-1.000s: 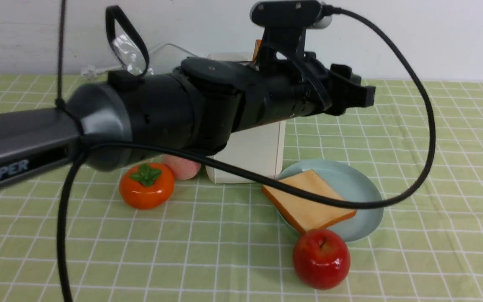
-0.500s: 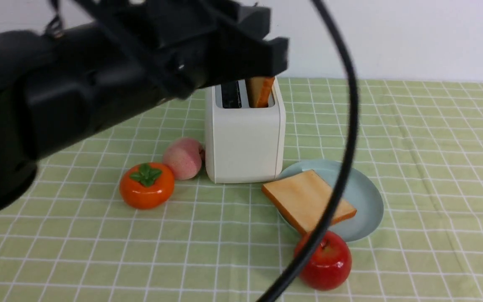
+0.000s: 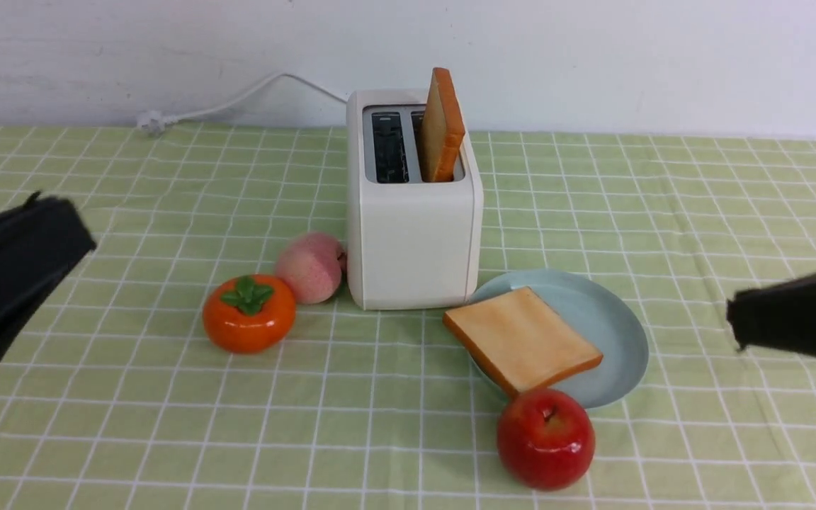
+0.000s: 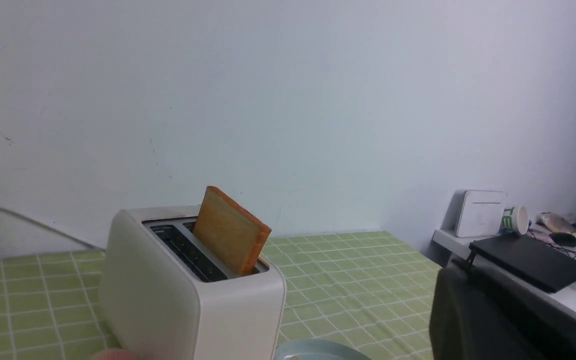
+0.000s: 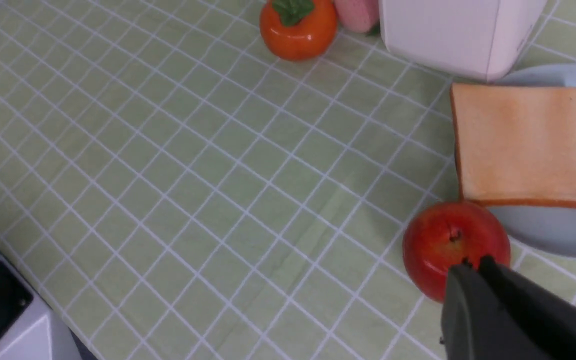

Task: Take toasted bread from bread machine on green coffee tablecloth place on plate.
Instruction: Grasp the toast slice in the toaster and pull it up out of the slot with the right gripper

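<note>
The cream bread machine (image 3: pixel 414 227) stands mid-table on the green checked tablecloth (image 3: pixel 167 397). One toasted bread slice (image 3: pixel 443 124) stands upright in its right slot, and the left slot is dark and empty. It also shows in the left wrist view (image 4: pixel 230 237). A second slice (image 3: pixel 521 338) lies flat on the pale blue plate (image 3: pixel 610 312), overhanging its near-left rim. My left gripper (image 3: pixel 71 223) is at the left edge, shut and empty. My right gripper (image 3: pixel 734 322) is at the right edge, shut and empty; in the right wrist view (image 5: pixel 473 265) its tip shows over the apple.
A red apple (image 3: pixel 544 438) touches the plate's near edge. An orange persimmon (image 3: pixel 248 313) and a pink peach (image 3: pixel 309 268) sit left of the toaster. The white power cord (image 3: pixel 238 99) runs along the back wall.
My left arm, which stretched across the toaster and plate, has pulled back to the left edge. The right gripper tip has come into view at the right edge. The slices have not moved.
</note>
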You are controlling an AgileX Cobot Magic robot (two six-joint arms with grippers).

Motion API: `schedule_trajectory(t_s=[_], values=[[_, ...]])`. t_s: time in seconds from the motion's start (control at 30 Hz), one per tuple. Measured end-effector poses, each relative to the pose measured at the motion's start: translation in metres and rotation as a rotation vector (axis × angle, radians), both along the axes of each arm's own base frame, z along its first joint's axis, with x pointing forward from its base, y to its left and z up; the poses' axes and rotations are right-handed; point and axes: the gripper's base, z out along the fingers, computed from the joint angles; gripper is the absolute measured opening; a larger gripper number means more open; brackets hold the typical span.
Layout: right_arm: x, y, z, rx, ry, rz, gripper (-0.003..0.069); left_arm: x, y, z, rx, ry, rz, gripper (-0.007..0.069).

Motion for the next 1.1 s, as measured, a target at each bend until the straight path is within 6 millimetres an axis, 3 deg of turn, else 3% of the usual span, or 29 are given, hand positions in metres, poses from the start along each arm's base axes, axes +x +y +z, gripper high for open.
schedule_trajectory(t_s=[0.13,0.23,0.4,0.43,0.47,0.5,0.63,0.77,0.9,0.93,1.0,1.1], values=[[0.032,0.010,0.012,0.024,-0.006,0.010,0.0017,-0.010,0.006,-0.014,-0.007,-0.016,-0.026,-0.0013],[0.061,0.029,0.016,0.017,-0.005,0.046,0.0017,-0.012,0.004,-0.026,0.007,-0.008,-0.057,-0.0013],[0.097,0.065,0.007,-0.042,-0.028,0.103,0.0017,-0.011,0.003,-0.031,0.019,0.002,-0.062,-0.0013],[0.113,0.075,0.004,-0.067,-0.051,0.100,0.0020,-0.011,0.003,-0.031,0.022,0.000,-0.062,-0.0013],[0.114,0.076,0.003,-0.068,-0.054,0.098,0.0020,-0.011,0.003,-0.031,0.024,-0.001,-0.061,-0.0013],[0.131,0.082,0.002,-0.073,-0.075,0.068,0.0029,-0.011,0.003,-0.031,0.035,-0.008,-0.060,-0.0013],[0.160,0.090,-0.003,-0.051,-0.099,-0.015,0.0078,-0.011,0.003,-0.031,0.057,-0.021,-0.058,-0.0013],[0.184,0.096,-0.013,-0.027,-0.131,-0.078,0.0197,-0.011,0.003,-0.031,0.062,-0.025,-0.058,-0.0013],[0.213,0.104,-0.037,0.002,-0.150,-0.153,0.0411,-0.012,0.003,-0.031,0.062,-0.025,-0.061,-0.0013],[0.215,0.105,-0.040,0.004,-0.151,-0.159,0.0422,-0.012,0.003,-0.031,0.062,-0.025,-0.061,-0.0013],[0.228,0.108,-0.053,0.014,-0.157,-0.193,0.0546,-0.012,0.003,-0.031,0.062,-0.025,-0.061,-0.0013],[0.242,0.111,-0.068,0.021,-0.173,-0.227,0.0643,-0.012,0.003,-0.031,0.062,-0.025,-0.061,-0.0013]])
